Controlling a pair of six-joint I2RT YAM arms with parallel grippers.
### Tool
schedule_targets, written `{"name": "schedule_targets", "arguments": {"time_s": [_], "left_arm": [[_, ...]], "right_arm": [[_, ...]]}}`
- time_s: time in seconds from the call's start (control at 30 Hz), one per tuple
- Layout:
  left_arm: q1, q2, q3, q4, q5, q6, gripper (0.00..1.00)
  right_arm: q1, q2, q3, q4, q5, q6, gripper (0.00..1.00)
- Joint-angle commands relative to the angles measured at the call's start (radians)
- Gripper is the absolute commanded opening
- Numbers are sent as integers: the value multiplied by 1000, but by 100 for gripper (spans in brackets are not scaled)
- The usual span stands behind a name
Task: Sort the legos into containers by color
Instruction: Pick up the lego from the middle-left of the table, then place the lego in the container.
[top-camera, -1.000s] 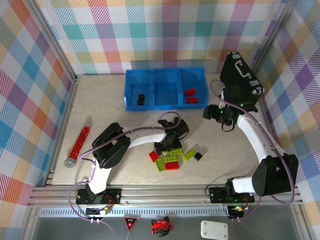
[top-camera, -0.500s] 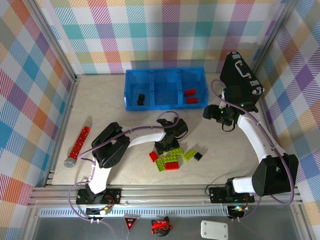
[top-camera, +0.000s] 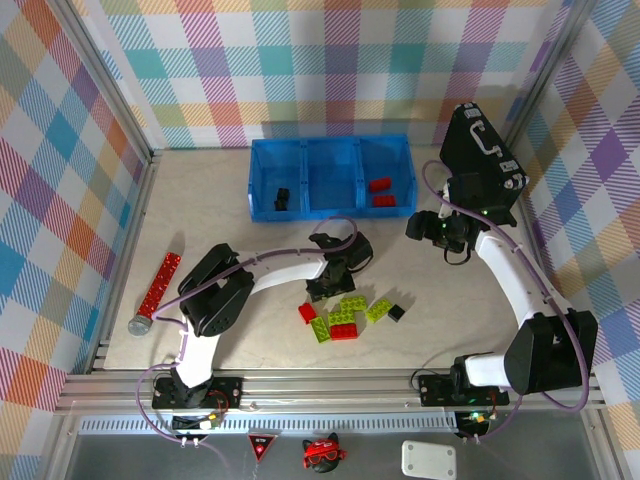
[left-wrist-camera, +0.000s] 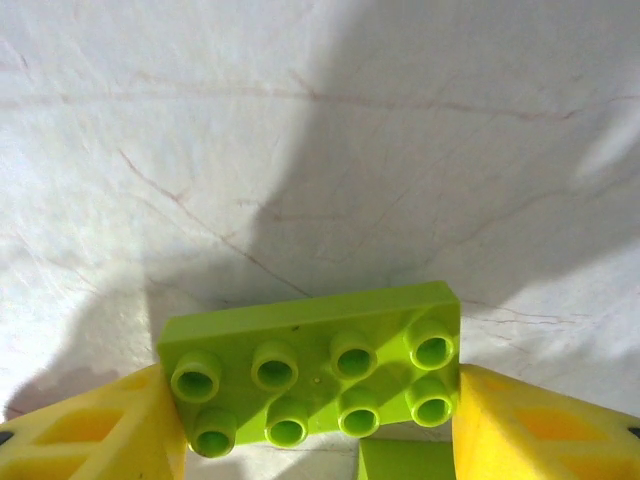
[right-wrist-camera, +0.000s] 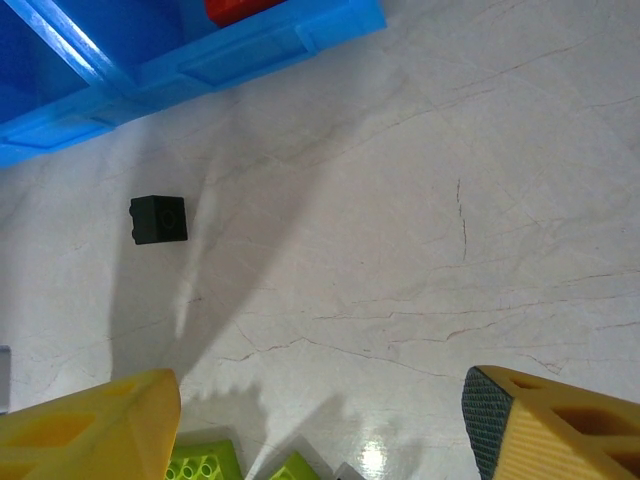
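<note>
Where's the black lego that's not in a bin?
In the top view, the black lego lies just right of the rightmost lime green brick.

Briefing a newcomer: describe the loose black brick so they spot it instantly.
Find the blue three-bin tray at the far side of the table; in front of it lies a cluster of red and lime bricks. At its right end sits the black brick, smaller and darker than its neighbours.

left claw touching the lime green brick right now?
Touching. In the left wrist view, the left claw has both yellow fingers flush against the short ends of the lime green brick, with no gap on either side.
</note>
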Motion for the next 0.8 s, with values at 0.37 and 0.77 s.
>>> {"name": "schedule_targets", "arguments": {"time_s": [0.37,0.77], "left_arm": [[110,-75,166,-30,-104,373,61],[246,130,494,-49,-68,531,61]], "right_arm": [[-8,-78,-28,-52,39,34,76],[-8,-127,-80,-84,26,63,76]]}}
